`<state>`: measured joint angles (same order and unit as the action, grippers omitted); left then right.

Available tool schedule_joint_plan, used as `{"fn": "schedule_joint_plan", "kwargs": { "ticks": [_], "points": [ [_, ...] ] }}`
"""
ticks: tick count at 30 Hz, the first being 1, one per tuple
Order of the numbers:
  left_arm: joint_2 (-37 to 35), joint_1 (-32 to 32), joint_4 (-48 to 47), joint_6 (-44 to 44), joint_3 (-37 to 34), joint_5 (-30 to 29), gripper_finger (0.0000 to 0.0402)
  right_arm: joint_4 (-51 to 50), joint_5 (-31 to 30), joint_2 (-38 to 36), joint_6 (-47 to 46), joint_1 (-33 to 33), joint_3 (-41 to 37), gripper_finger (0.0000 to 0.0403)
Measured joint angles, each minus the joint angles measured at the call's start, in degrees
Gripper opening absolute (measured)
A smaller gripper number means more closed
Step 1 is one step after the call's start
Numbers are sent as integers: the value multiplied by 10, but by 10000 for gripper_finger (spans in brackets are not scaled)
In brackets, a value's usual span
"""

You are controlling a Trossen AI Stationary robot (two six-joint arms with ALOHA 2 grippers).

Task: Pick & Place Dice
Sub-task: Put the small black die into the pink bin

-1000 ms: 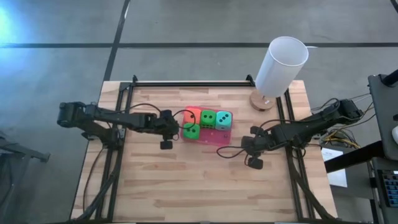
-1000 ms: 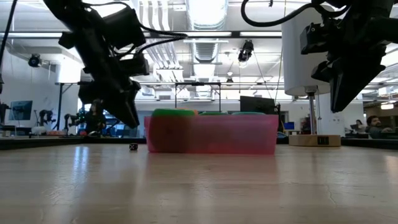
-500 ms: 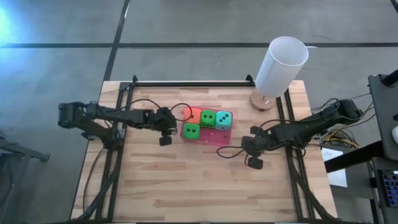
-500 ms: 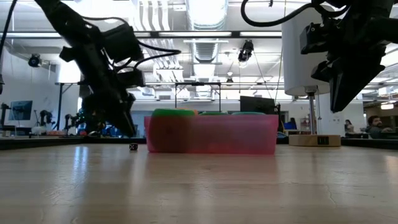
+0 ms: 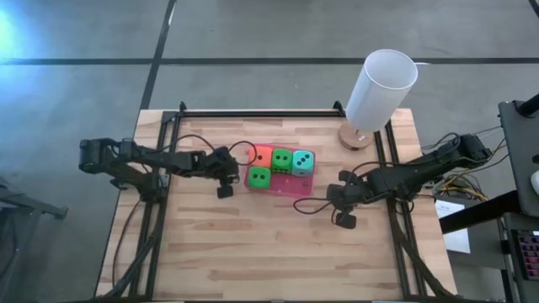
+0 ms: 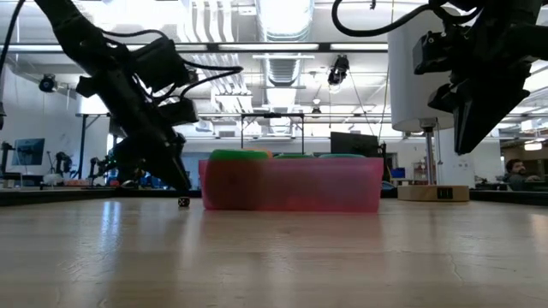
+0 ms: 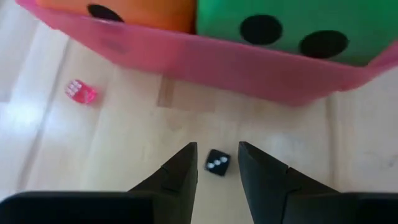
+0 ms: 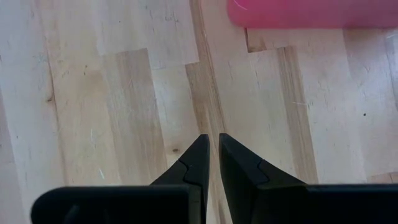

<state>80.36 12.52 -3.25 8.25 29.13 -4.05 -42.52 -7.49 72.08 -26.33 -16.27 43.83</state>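
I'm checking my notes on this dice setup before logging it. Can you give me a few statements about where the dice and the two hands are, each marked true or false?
1. Four large dice sit on the pink pad. True: an orange die, two green dice and a teal die.
2. The left hand is shut on a green die. False: its fingers are open, with a tiny black die on the table between them.
3. A tiny pink die lies on the wood beside the pad. True.
4. The right hand holds the teal die. False: it holds nothing, its fingers nearly together over bare table.
5. The white cylinder lies on the pad. False: it stands off the pad near the far right corner.
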Motion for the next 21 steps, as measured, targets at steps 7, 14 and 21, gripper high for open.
{"fn": "schedule_joint_plan", "kwargs": {
  "ticks": [7,14,21],
  "points": [
    [0,0,9,-12,-22,11,117,0,0,0,0,0,0,34],
    [0,1,22,-12,-25,11,114,0,0,0,0,0,0,34],
    [0,7,24,-12,-25,11,113,0,0,0,0,0,0,34]
  ]
}}
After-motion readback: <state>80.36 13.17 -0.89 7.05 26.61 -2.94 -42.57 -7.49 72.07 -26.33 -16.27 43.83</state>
